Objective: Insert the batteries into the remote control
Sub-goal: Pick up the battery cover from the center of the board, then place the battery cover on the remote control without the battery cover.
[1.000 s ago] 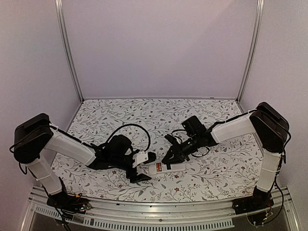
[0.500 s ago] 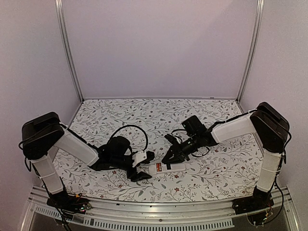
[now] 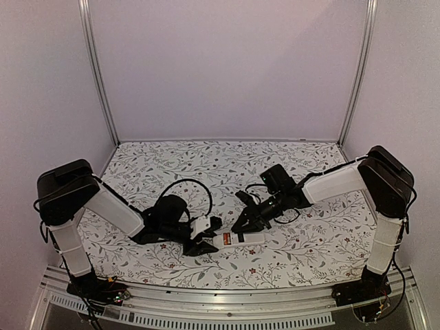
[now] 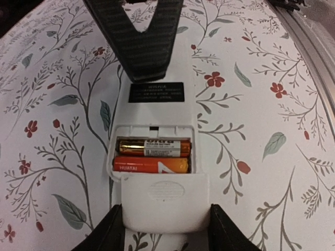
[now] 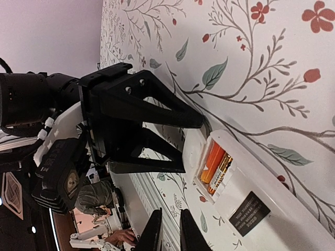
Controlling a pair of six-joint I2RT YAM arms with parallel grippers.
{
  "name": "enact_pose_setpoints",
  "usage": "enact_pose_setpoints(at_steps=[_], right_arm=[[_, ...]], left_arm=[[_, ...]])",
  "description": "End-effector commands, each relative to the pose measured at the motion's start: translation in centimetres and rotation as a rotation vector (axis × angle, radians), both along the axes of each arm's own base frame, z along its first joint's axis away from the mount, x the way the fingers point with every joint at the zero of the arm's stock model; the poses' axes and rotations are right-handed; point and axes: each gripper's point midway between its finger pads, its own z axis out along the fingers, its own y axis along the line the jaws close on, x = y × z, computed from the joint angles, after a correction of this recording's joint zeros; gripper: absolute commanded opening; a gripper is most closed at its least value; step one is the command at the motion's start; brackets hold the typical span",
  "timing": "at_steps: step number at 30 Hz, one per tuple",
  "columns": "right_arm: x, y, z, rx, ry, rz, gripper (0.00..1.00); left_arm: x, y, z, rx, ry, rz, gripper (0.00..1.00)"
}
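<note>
**Left hand closed in on the cover plate**

Your left arm had swung in toward the remote over the last second. Your left hand (image 4: 166, 232) narrowed from wide apart until one of its fingers (image 4: 112, 232) lay against each side edge of the cover plate (image 4: 165, 201).

That plate lay flat at the near end of the remote control (image 4: 157, 112), butted against the open recess but not yet over it. Just beyond, both batteries (image 4: 153, 156) sat side by side in the recess, so the loading itself looked done and only the closing was left.

Farther on, your right hand (image 4: 144, 68) had not shifted. It was pinched shut, its tips hovering above the remote's back by the dark label (image 4: 156, 91).

By my judgement the plate next needed a square slide forward, since a skewed push could jam it.
</note>
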Motion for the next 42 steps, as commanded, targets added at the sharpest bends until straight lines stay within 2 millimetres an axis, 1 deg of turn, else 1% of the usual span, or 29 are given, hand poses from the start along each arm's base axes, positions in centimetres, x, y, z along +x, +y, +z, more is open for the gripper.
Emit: enact_pose_setpoints(at_steps=[1, 4, 7, 12, 15, 21, 25, 34, 42], right_arm=[[-0.2, -0.2, 0.6, 0.021, -0.017, 0.011, 0.12], [-0.2, -0.2, 0.7, 0.023, -0.016, 0.011, 0.12], [-0.2, -0.2, 0.6, 0.021, -0.012, 0.012, 0.12], [-0.1, -0.2, 0.6, 0.018, -0.014, 0.006, 0.12], [0.3, 0.1, 0.7, 0.038, -0.031, -0.003, 0.11], [0.4, 0.3, -0.1, 0.037, 0.014, -0.028, 0.10], [0.5, 0.4, -0.3, 0.034, 0.018, -0.036, 0.10], [0.4, 0.2, -1.5, 0.010, 0.043, -0.048, 0.09], [0.5, 0.2, -1.6, 0.007, 0.047, -0.054, 0.08]], left_arm=[[-0.2, 1.1, -1.2, 0.093, 0.027, -0.009, 0.48], [0.4, 0.6, 0.4, 0.094, 0.009, -0.018, 0.47], [0.7, 0.2, 1.5, 0.119, 0.017, -0.041, 0.47], [1.0, 0.0, 1.9, 0.186, 0.032, -0.085, 0.48], [0.9, 0.1, 1.6, 0.219, 0.058, -0.101, 0.48], [1.0, -0.2, 1.2, 0.230, 0.096, -0.122, 0.48], [1.2, -0.7, 1.3, 0.231, 0.119, -0.121, 0.49], [1.9, -1.9, 1.6, 0.215, 0.138, -0.102, 0.51], [1.5, -2.1, 0.7, 0.249, 0.149, -0.097, 0.51]])
